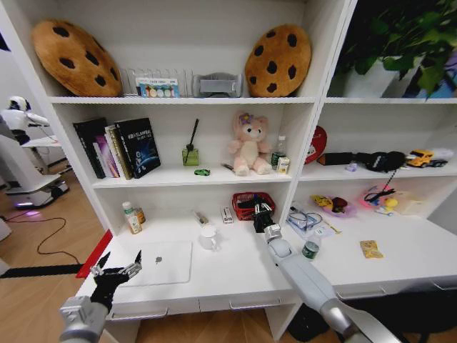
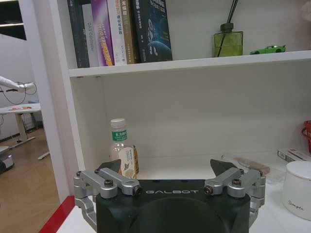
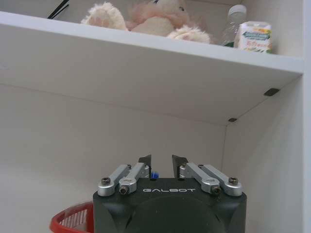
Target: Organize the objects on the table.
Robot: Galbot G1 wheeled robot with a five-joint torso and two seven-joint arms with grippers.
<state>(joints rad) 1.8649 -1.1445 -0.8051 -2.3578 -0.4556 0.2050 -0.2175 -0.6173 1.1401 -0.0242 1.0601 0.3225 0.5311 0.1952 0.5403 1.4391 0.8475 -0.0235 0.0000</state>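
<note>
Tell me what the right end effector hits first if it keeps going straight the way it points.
Probably the white back wall: the right end effector points at it, with the red basket low and to the left. Depth is unclear.

Right gripper (image 1: 261, 212) is covering part of the red basket (image 1: 246, 202); basket contents too small to tell. In the right wrist view the basket (image 3: 73, 221) is getting cut off by the frame edge and the gripper body. Something small and blue (image 3: 154, 175) is sitting between the nearly closed fingers (image 3: 145, 160); can't tell what it is. Teddy bear (image 3: 146, 17) is cropping at the frame edge, only paws and lower body showing. White mug (image 2: 297, 190) is running off the left wrist frame. Yellow packet (image 1: 370, 249) print is unreadable. Clutter around the glasses-like item (image 1: 305, 219) on the desk (image 1: 400, 268) is too small to identify.
</note>
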